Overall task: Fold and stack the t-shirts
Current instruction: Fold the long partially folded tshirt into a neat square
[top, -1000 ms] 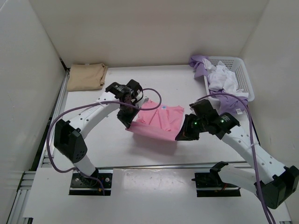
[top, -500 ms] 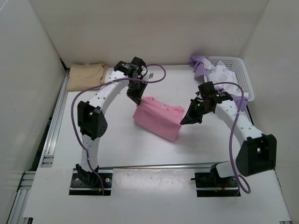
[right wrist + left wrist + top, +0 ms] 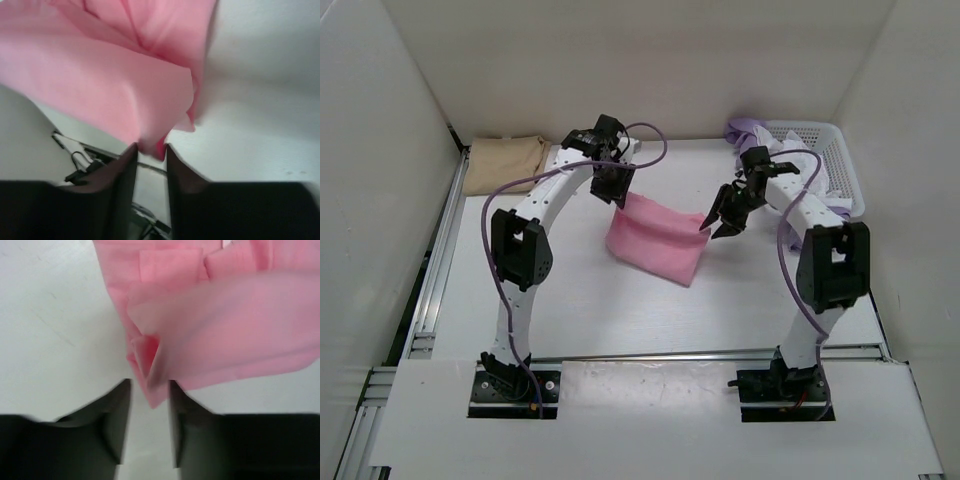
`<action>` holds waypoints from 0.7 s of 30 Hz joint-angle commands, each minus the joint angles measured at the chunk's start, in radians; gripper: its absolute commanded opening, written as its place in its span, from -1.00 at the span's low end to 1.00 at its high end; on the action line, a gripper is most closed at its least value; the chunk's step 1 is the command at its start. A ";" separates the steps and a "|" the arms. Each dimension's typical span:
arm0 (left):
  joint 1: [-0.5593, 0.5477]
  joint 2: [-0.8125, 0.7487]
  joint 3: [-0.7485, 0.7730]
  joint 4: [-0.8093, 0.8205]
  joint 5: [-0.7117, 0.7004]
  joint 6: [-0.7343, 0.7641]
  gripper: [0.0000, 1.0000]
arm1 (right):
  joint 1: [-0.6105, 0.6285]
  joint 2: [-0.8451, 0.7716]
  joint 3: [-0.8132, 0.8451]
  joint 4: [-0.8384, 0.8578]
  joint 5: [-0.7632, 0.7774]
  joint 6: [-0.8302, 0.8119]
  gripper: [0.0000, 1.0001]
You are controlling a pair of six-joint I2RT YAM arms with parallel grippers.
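My left claw (image 3: 618,196) is letting go of the upper left corner of the soft pink cloth t-shirt (image 3: 655,242), just above the middle of the overhead view. My right claw (image 3: 714,226) is letting go of its upper right corner. The top edge of the shirt runs between the two claws, and the rest drapes down towards the lower part of the frame onto the white desk (image 3: 580,300). From my left wrist, the left claw (image 3: 150,386) shows a folded pink corner coming free at the tips of its two parted dark fingers (image 3: 117,415), low in the centre of the frame, with the cloth spreading up and to the right. From my right wrist, the right claw (image 3: 150,148) has a bunched pink edge coming loose between its parted fingers (image 3: 120,180), and the fabric billows across the upper left of that frame. A folded tan-beige cloth t-shirt (image 3: 503,164) lies flat in the upper left corner of the desk, well apart from the pink one. At the upper right stands a white plastic mesh basket (image 3: 842,165). A crumpled white cloth t-shirt (image 3: 798,172) lies in the basket, and a lavender purple cloth t-shirt (image 3: 748,135) spills over its left rim.
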 commanded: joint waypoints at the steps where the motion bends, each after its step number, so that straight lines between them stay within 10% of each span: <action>1: 0.018 0.047 0.042 0.121 -0.076 0.003 0.11 | -0.035 0.124 0.111 -0.013 0.075 -0.025 0.03; 8: 0.093 0.050 0.194 0.241 -0.238 0.003 0.30 | -0.026 0.227 0.415 0.034 0.188 -0.107 0.19; 16: -0.028 -0.118 -0.153 0.292 -0.035 0.003 0.06 | 0.080 0.003 0.016 0.103 0.314 -0.140 -0.33; 21: -0.027 0.039 -0.018 0.198 -0.035 0.003 0.31 | 0.080 0.003 -0.056 0.156 0.336 -0.072 0.14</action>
